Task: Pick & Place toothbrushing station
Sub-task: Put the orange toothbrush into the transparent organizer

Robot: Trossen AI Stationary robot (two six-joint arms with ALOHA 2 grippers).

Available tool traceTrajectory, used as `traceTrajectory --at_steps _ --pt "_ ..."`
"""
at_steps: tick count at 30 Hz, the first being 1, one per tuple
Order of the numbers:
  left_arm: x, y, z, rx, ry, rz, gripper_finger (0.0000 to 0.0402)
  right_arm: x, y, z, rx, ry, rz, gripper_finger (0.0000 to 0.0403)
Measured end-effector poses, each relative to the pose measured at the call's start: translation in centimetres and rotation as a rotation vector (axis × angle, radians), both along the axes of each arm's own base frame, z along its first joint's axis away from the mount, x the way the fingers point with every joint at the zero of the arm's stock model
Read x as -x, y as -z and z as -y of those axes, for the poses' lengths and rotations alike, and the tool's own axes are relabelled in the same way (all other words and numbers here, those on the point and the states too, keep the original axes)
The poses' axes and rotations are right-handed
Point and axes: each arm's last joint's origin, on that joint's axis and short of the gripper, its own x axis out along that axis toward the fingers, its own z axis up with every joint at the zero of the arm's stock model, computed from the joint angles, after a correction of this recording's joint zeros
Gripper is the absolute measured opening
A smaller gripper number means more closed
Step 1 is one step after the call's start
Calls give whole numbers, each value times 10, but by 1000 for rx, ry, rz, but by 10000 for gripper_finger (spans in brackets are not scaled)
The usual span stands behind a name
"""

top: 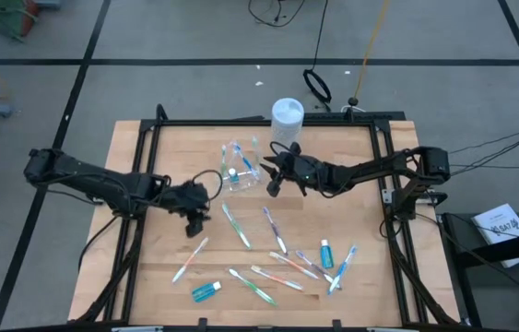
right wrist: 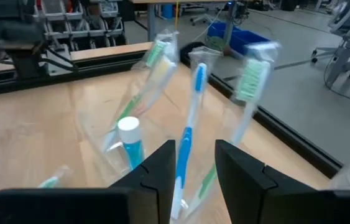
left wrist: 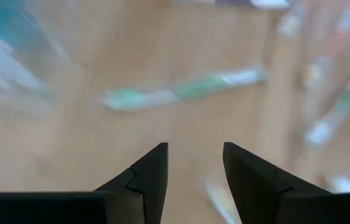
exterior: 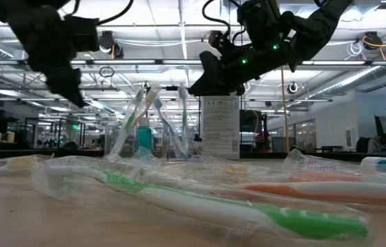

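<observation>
In the low view a wrapped green toothbrush [exterior: 199,202] lies nearest on the wooden worktop [top: 158,267], its wrapper unseen from above. Behind it, the clear cup [top: 240,166] holds upright brushes and a teal tube. The right gripper [top: 273,183] hovers beside it, the left gripper [top: 195,224] over loose brushes, both sets of fingers slightly parted, empty. Ceiling lights beyond.

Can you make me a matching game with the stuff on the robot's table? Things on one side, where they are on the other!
Things:
1. small clear plastic cup
2. tall white cylindrical canister
3. small teal toothpaste tube
4. left gripper

Places:
A. lying flat near the table's front edge
B. hovering above the wood, holding nothing
C. standing at the table's far edge
D. beside the right gripper, with toothbrushes standing in it

Pairs: 1-D, 2-C, 3-A, 4-B
</observation>
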Motion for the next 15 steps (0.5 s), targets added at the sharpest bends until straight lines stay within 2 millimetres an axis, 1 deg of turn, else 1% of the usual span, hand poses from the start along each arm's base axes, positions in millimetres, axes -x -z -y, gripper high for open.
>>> traceTrajectory --at_steps 3,8,11,15 --pt "4 1 16 73 7 -31 161 0 0 -3 0 -10 -5 105" --pt "6 11 41 96 7 -86 161 0 4 -9 -11 -25 -39 108" --pt "4 24 54 98 -25 -154 161 -1 3 -13 -18 -33 -30 106" --pt "2 43 66 109 -54 -261 161 -1 3 -14 -15 -38 -32 105"
